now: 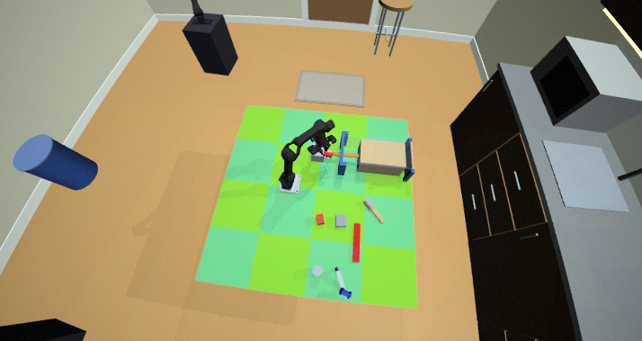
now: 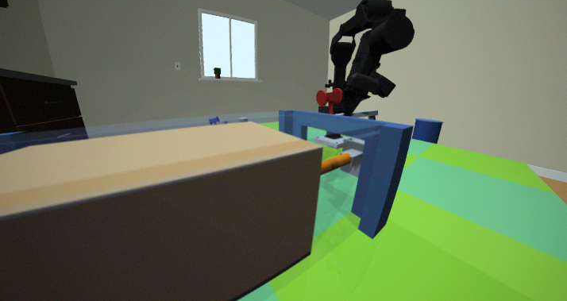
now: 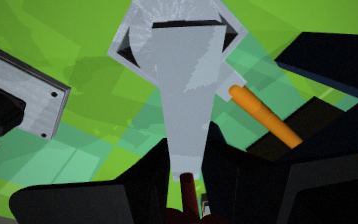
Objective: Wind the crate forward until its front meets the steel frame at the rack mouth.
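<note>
Handle in the fingers, its far end over the winch; crate well short of the frame.
From the left: the winch [image 1: 317, 158] [image 2: 351, 168] [image 3: 142, 30] sits below the fingers [image 1: 323, 150] [image 2: 347, 113] of the arm on the mat, which are closed on the handle [image 1: 327, 154] [image 2: 363, 113] [image 3: 190, 90]. In the wrist view its long flat bar runs from them out over the winch, so the next move probably turns on key above hole. Rightward, an orange strap [image 1: 351, 155] [image 2: 335, 163] [image 3: 265, 114] reaches past the blue frame [image 1: 341, 166] [image 2: 381, 172] [image 3: 325, 55] to the crate [image 1: 383, 153] [image 2: 159, 188] [image 3: 307, 122], apparently flat. Key and hole are hidden beneath the bar (seated or not, I cannot tell); the crate's far end is cut off in the exterior view.
</note>
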`<state>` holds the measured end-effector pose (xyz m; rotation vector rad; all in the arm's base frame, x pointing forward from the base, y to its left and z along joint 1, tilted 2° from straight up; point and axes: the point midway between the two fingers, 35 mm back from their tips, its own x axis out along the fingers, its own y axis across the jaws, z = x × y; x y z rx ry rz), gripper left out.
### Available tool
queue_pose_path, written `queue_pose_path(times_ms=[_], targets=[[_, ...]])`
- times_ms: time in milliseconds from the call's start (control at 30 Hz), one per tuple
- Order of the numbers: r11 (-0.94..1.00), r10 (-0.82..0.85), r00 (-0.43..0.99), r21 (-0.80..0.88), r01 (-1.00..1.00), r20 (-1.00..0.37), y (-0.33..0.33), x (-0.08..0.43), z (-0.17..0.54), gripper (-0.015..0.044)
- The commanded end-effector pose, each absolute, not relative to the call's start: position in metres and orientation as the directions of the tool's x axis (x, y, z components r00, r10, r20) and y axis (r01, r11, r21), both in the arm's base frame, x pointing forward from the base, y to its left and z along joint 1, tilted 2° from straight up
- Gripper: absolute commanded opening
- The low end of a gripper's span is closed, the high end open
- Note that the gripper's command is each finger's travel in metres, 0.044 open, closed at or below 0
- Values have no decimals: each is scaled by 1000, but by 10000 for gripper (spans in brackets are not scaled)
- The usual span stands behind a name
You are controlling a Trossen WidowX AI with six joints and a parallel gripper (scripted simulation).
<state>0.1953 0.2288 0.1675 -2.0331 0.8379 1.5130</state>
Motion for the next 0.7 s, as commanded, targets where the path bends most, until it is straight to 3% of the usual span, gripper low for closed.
queue_pose_path(times_ms=[0,200,667], targets=[[-699,-242,269,-25,-714,-932,230,193,165,0],[-697,-295,337,-40,-716,-894,230,191,169,0],[-696,-298,339,-40,-717,-893,230,193,158,0]])
